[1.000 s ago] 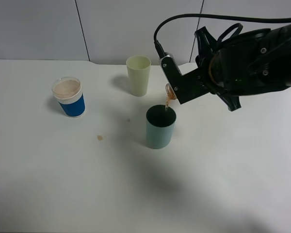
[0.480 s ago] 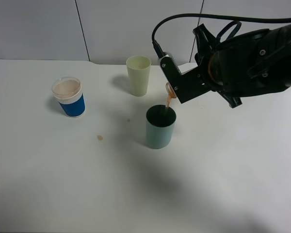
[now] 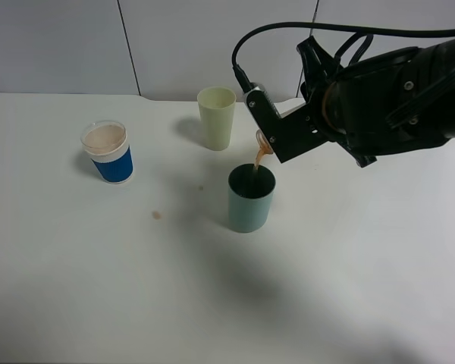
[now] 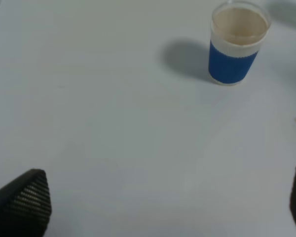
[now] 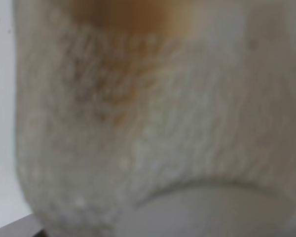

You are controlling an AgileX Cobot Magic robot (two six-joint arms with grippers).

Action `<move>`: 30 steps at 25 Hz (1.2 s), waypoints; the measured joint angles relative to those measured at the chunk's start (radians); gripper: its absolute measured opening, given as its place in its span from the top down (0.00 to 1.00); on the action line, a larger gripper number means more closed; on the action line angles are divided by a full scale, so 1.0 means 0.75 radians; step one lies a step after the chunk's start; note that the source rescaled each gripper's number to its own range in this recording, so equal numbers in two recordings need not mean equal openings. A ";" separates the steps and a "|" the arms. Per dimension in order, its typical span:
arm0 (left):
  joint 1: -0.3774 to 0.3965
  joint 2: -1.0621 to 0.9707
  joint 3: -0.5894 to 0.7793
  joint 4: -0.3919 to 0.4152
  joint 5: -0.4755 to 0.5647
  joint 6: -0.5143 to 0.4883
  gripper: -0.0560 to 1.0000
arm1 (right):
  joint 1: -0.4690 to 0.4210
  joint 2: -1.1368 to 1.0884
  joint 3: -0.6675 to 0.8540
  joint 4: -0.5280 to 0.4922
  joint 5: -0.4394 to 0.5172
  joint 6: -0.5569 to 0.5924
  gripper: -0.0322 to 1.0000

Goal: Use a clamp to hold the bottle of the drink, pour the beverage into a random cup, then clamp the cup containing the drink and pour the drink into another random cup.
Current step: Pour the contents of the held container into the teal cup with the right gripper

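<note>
My right gripper (image 3: 276, 135), a black housing on a bulky black arm, is shut on the bottle of the drink (image 3: 264, 141) and holds it tipped over. Only the bottle's mouth shows past the housing. A brown stream falls from it into the teal cup (image 3: 251, 201) just below. In the right wrist view the translucent whitish bottle (image 5: 153, 123) fills the frame, blurred, with brown liquid in it. The blue-and-white cup (image 3: 108, 152) stands far left and also shows as the blue cup (image 4: 235, 44) in the left wrist view. My left gripper (image 4: 158, 207) hangs open above bare table, short of that cup.
A pale yellow-green cup (image 3: 216, 117) stands just behind the teal cup, close to the pouring arm. A small brown drip mark (image 3: 156, 215) lies on the white table between the blue cup and the teal cup. A grey wall backs the table.
The right arm has shifted slightly left and up while the bottle stays tipped, and the brown stream keeps running into the teal cup. The cups have not moved.
</note>
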State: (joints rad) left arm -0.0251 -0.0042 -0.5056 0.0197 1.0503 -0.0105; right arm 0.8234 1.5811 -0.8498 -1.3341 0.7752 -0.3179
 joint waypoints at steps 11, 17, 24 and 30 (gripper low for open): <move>0.000 0.000 0.000 0.000 0.000 0.000 0.06 | 0.000 0.000 0.000 -0.043 0.000 -0.019 0.97; 0.000 0.000 0.000 0.000 0.000 0.000 0.06 | 0.017 0.000 0.000 -0.071 -0.002 -0.034 0.97; 0.000 0.000 0.000 0.000 0.000 0.000 0.06 | 0.019 0.000 0.000 -0.094 -0.003 -0.034 0.97; 0.000 0.000 0.000 0.000 0.000 0.000 0.06 | 0.019 0.000 0.000 -0.134 -0.007 -0.035 0.97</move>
State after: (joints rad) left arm -0.0251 -0.0042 -0.5056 0.0197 1.0503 -0.0105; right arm 0.8379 1.5811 -0.8498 -1.4346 0.7697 -0.3443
